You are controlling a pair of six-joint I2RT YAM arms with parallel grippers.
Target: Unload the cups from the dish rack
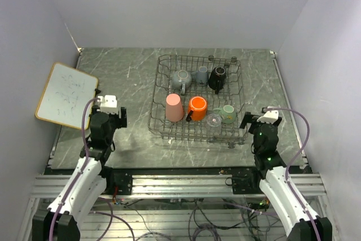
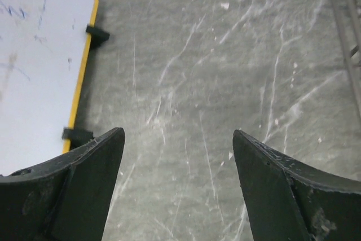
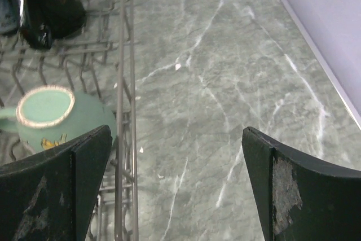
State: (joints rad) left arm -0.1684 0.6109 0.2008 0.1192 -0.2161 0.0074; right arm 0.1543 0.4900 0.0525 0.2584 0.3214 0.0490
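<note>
The grey wire dish rack [image 1: 163, 131] stands near the middle of the table. In it are a pink tumbler [image 1: 174, 107], an orange mug [image 1: 197, 108], a clear glass [image 1: 214, 121], a mint-green mug [image 1: 227, 113], two grey mugs [image 1: 181, 80] [image 1: 201, 74] and a black mug [image 1: 218, 78]. My left gripper [image 1: 113, 114] is open and empty, left of the rack, over bare table [image 2: 178, 139]. My right gripper [image 1: 258, 120] is open and empty, just right of the rack's right wall [image 3: 125, 83], with the mint-green mug [image 3: 51, 118] and black mug [image 3: 48, 4] close by.
A white board with a yellow-wood frame [image 1: 66, 95] lies at the table's left edge, close to my left gripper; it also shows in the left wrist view [image 2: 39, 66]. Lilac walls [image 1: 316, 32] enclose the table on three sides.
</note>
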